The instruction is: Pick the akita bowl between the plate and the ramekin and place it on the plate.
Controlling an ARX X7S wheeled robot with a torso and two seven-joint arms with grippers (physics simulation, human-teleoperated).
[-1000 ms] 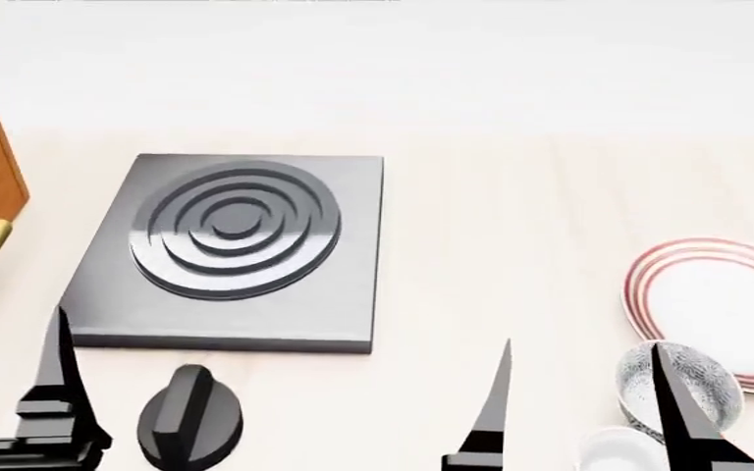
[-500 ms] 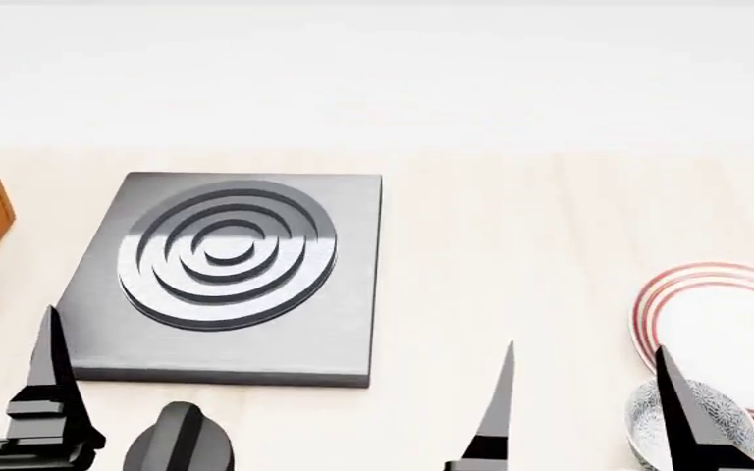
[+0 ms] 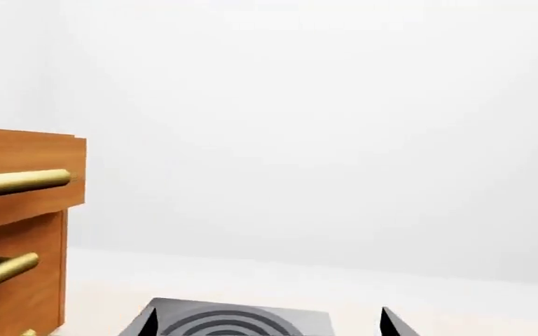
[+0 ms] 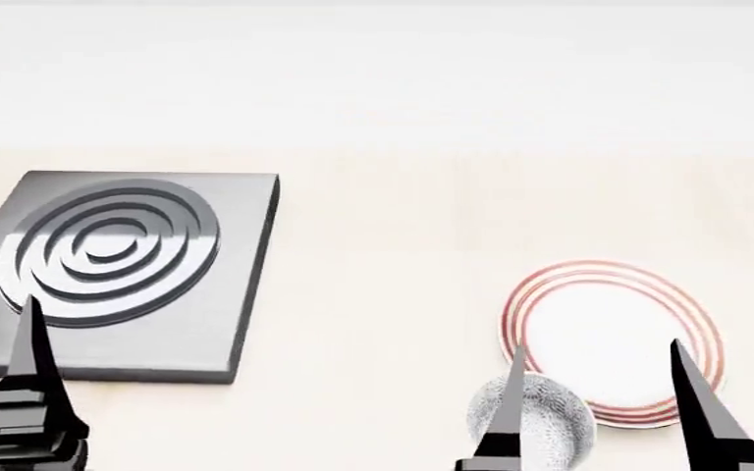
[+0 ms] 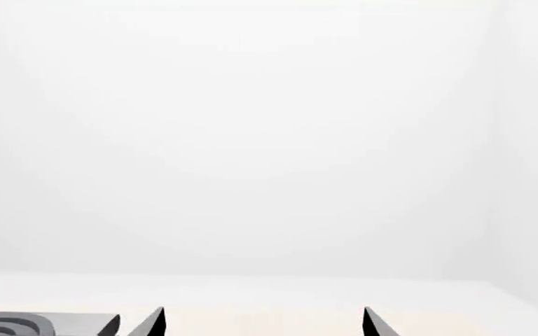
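The right gripper [image 4: 600, 412], fingers spread wide and empty, is held up in front of the speckled akita bowl [image 4: 541, 424] touching the red-ringed plate's [image 4: 613, 339] near edge, not yet lining up a grasp.

The flat round white plate with red rim rings [image 4: 612, 340] is found at the lower right of the head view. The small grey-speckled white bowl [image 4: 544, 425] is set just below and left of it at the bottom edge, touching or nearly touching its rim. The dark grey square burner slab with raised concentric rings [image 4: 115, 267] is placed at the left, well apart from both, on the pale wooden countertop [image 4: 377, 226].
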